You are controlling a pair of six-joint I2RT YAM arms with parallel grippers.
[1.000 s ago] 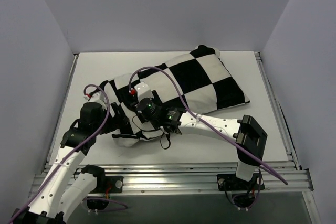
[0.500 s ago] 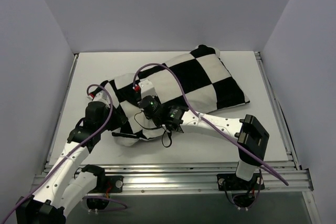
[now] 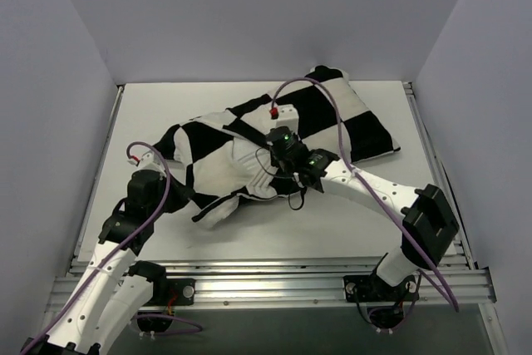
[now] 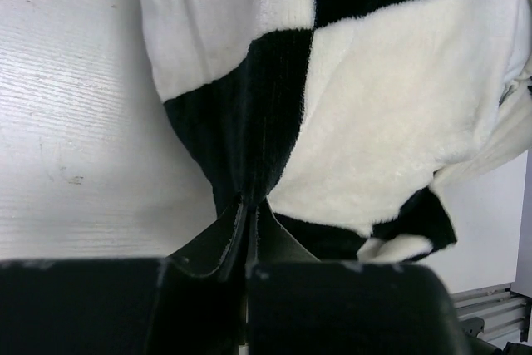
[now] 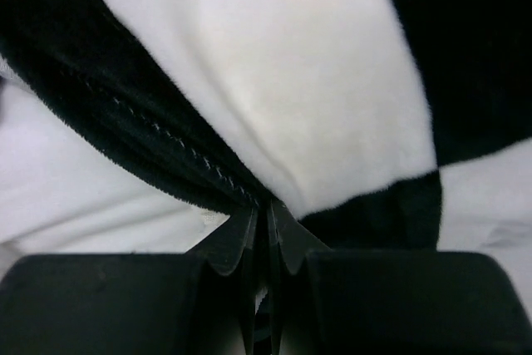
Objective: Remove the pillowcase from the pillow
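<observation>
Since before, my right pincer (image 5: 264, 215) sits farther back, pinched on pillowcase (image 3: 337, 118) edge; pillow (image 3: 241, 170) partly bared; left pincer (image 4: 248, 209) clamps pillowcase corner.

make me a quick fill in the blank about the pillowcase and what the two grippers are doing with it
1. The pillowcase has big squares in black and ____.
2. The left gripper is ____ on a fold of the pillowcase.
3. The right gripper pinches a stitched edge of ____ fabric on the pillowcase.

Missing words: white; shut; black
</observation>
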